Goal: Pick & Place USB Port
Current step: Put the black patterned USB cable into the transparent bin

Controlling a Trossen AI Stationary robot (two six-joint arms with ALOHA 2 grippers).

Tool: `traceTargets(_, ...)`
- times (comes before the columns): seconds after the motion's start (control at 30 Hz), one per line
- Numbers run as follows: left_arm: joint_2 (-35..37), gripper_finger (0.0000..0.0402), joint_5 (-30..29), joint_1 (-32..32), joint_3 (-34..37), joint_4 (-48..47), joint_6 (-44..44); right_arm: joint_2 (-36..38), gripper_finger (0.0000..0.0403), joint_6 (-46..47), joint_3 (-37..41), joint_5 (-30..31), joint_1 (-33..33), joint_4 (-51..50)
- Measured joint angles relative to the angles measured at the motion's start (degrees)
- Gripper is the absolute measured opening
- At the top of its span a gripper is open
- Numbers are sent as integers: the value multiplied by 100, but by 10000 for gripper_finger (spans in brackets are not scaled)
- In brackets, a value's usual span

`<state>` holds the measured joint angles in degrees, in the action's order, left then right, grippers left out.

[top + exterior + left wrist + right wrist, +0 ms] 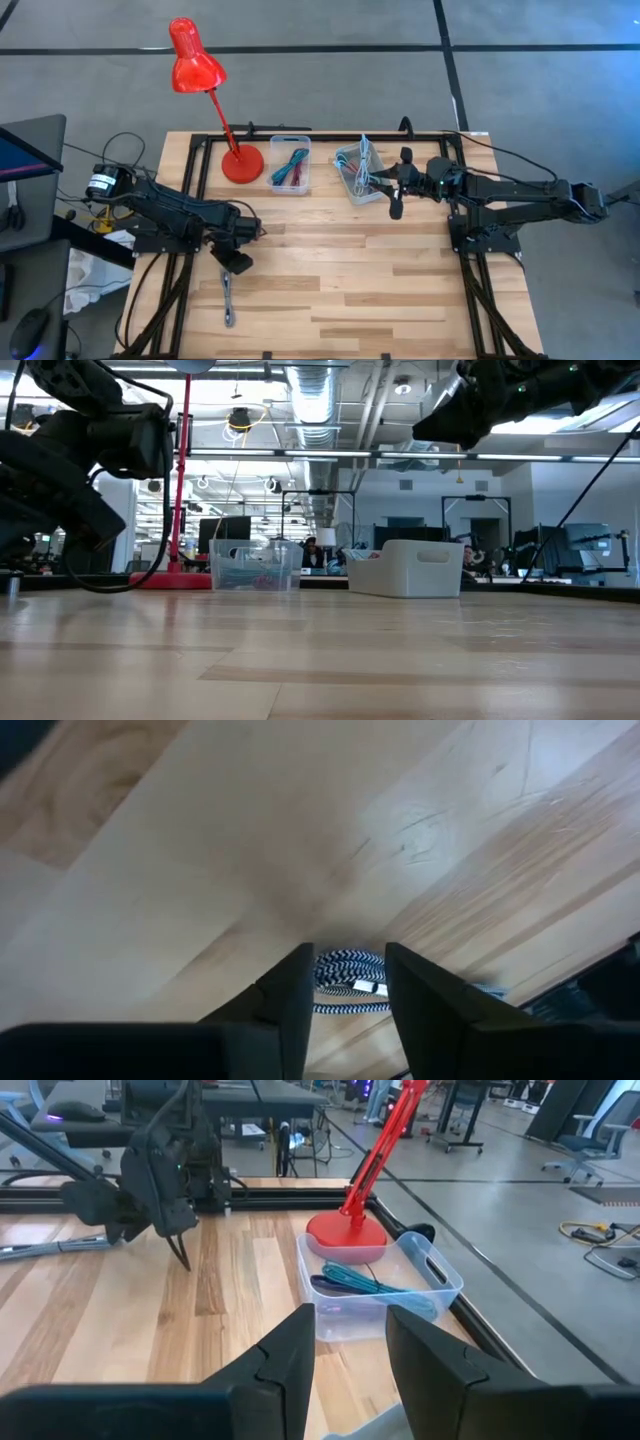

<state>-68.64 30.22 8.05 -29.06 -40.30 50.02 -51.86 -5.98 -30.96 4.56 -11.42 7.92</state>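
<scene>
**Left pincer spread over braided cable**

Black-and-white braided USB cable (345, 982) lies on the light wooden bench (350, 280), near-left of the red desk lamp (205, 85). Left pincer (236, 262) sits right over it, fingers spread, cable between them, not pinched. Right pincer (397, 185) hovers by the white bin (357, 172), right of the lamp, fingers parted, empty. Clear plastic tub (290, 165) with coloured cables beside the lamp base.

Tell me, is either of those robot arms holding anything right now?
Nothing is held. The left tool stands open above a braided cable lying on the table. The right tool, open and empty, hangs near the white bin.
</scene>
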Motion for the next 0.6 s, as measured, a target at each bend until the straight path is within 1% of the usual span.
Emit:
traceTargets(0.13,0,134,84,23,0,-263,-91,0,118,1,0,0,0,9)
traceTargets(0.23,0,139,304,88,0,-666,-558,0,118,1,0,0,0,7)
traceTargets(0.3,0,142,351,130,1,-860,-749,0,118,2,0,0,0,5)
traceTargets(0.5,0,143,393,138,2,-795,-761,0,118,2,0,0,0,5)
traceTargets(0.6,0,143,391,138,2,-615,-759,0,118,2,0,0,0,8)
